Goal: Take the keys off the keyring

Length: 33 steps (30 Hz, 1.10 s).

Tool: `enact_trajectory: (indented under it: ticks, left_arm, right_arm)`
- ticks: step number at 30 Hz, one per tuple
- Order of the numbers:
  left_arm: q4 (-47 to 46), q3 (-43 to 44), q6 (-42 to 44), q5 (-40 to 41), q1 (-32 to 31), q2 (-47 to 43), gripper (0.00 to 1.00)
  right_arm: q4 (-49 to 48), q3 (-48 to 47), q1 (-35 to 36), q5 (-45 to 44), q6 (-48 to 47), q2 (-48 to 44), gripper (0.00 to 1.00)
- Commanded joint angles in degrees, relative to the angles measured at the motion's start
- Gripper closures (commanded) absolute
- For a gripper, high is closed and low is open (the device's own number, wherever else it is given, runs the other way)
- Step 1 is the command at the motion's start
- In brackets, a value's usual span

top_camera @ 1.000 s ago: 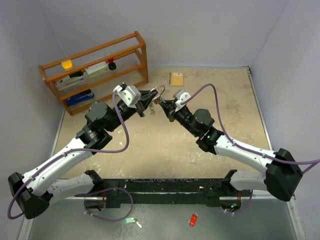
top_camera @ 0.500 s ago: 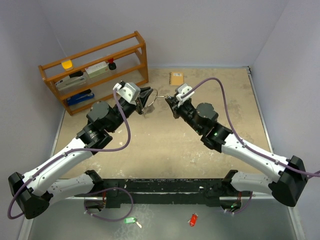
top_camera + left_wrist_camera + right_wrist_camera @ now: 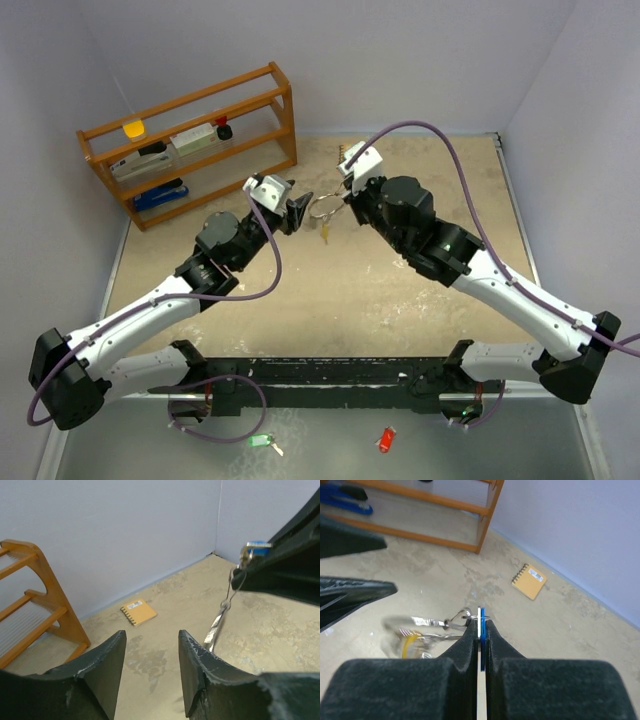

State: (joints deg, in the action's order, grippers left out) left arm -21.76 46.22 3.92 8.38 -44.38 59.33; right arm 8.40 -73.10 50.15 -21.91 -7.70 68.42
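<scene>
Right, from overhead: both arms meet above the middle of the table, and the keyring (image 3: 325,205) hangs in the air between them, a yellow tag (image 3: 324,235) dangling under it. The right gripper (image 3: 346,200) has the bunch from its side. The left gripper (image 3: 297,212) sits just beside the ring, though I cannot tell whether it touches.

Over to the left wrist: its jaws are spread with nothing between them. The keyring's thin wire (image 3: 237,582) hangs up to the right, the silver key below it.

Now the right wrist: fingers clamped flat on the blue tag (image 3: 481,622), with the ring and the yellow tag (image 3: 410,644) blurred off to the left.

My read is that this is a light, floppy bunch on a springy, slick wire, likely to swing and twist when pulled. Pinching a flat tag or key blade should beat pinching the round wire, and the plastic tags look the surest hold.
</scene>
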Motion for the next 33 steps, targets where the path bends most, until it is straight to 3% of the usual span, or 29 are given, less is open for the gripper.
enact_trajectory:
  ticks: [1,6,13,18,23,33]
  left_arm:
    - [-12.5,-1.8,-0.2,-2.3,-0.3,1.2,0.55]
    - [-20.2,-4.2,0.3,-6.3,-0.2,1.4,0.53]
    - [-25.5,-7.2,-0.8,-7.7,-0.3,1.1,0.52]
    - [-27.6,-9.3,-2.5,-10.4,-0.3,0.3,0.50]
    - [-26.4,-9.9,-3.0,-13.4,-0.3,-0.1,0.42]
    - [-34.5,-11.6,-5.4,-16.2,-0.4,1.6,0.31]
  right_arm:
    - [2.3,-2.1,3.1,-5.5,-3.3,0.4,1.00]
    - [2.6,-3.0,5.7,-9.5,-6.1,1.5,1.00]
    - [3.9,-5.8,10.7,-22.6,-13.2,4.9,1.00]
    - [0.5,-4.1,11.2,-23.0,-13.9,3.3,1.00]
    - [-2.5,-3.3,11.2,-22.0,-13.1,1.1,1.00]
    - [-1.3,-4.0,11.2,-19.9,-10.8,1.3,1.00]
